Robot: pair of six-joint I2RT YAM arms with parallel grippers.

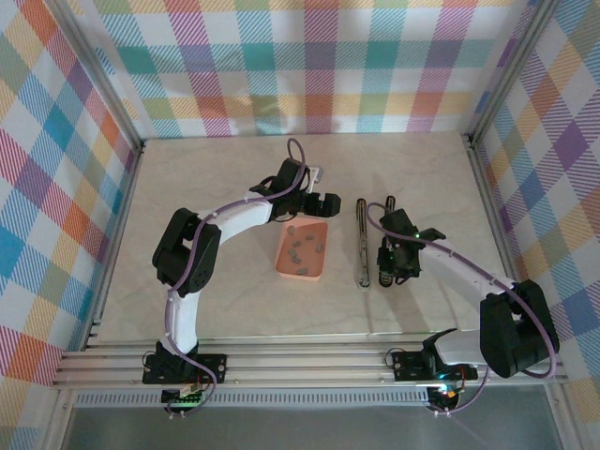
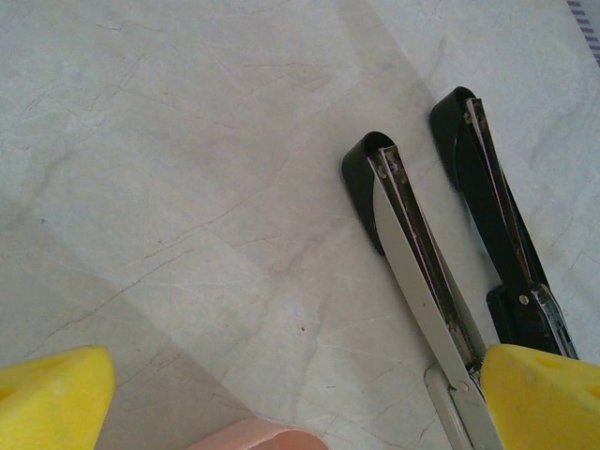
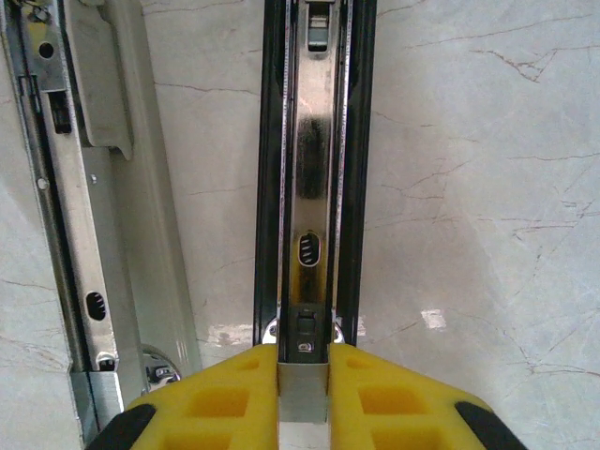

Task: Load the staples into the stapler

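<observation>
**Yellow-padded right claw** (image 3: 303,367): jaws drawn together, clamped on a grey staple strip at the magazine of the black stapler.

**Two long metal staplers, one black and one grey** (image 3: 315,178): opened out flat, lying side by side on the pale marbled counter (image 1: 206,178). They lie to the right of the tray and apart from it.

**Yellow-padded left claw** (image 1: 314,211): jaws spread wide with nothing between them, hovering over the far edge of the tray.

**Shallow salmon-pink rectangular tray** (image 1: 300,277): low walls, open top. Contents are the staple strips; nothing else can be made out inside.

**Tiny grey metal strips of joined staples** (image 1: 298,249): several, loose and scattered across the tray floor, and one in the right claw, at the black stapler's magazine.

- Handling, as judged: very light, and stiff along the length but liable to snap at the bonded joints. The surface is smooth, so a strip may skid or flip under a hard pinch.
- Suggested hold: across the two long sides at mid-length, pads coming straight down, with a gentle squeeze.
- Choice of strip: one lying clear of the tray walls and of its neighbours leaves the most room for the pads.
</observation>
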